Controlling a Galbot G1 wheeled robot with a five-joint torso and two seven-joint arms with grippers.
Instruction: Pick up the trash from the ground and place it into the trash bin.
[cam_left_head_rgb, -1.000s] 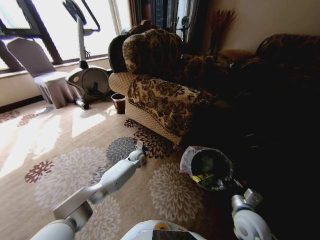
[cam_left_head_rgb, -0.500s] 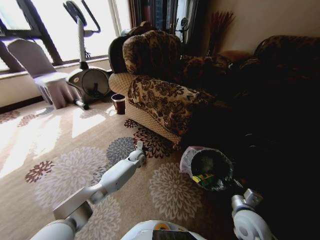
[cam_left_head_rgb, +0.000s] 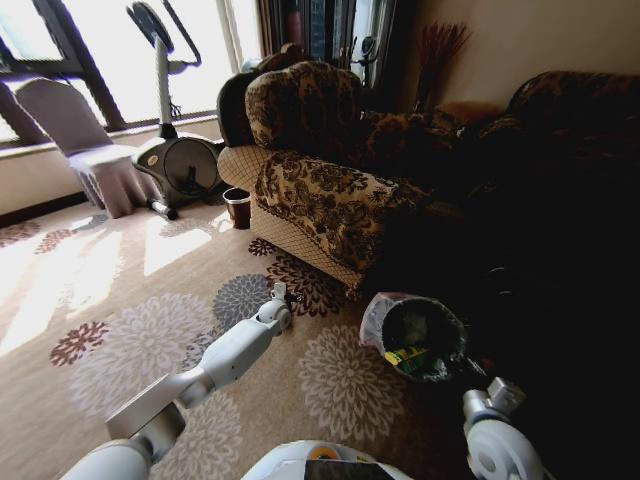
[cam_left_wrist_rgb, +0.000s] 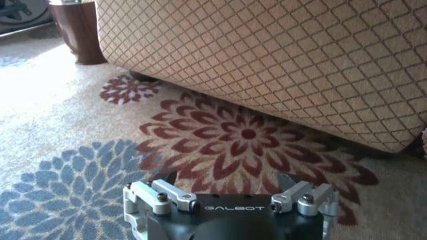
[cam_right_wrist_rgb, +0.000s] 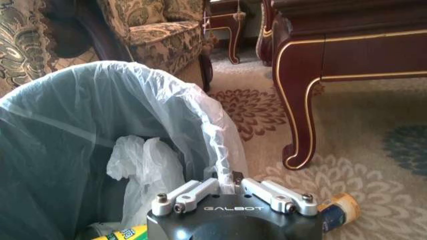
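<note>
The trash bin (cam_left_head_rgb: 424, 338) stands upright on the flowered carpet at about four o'clock in the head view, just beside the dark end of the patterned sofa. It is small, round and dark, with a thin translucent grey-white liner bag (cam_right_wrist_rgb: 100, 130) draped loosely over its rim. Inside lie a green-and-yellow wrapper (cam_left_head_rgb: 406, 357) and crumpled white plastic (cam_right_wrist_rgb: 143, 162).
</note>
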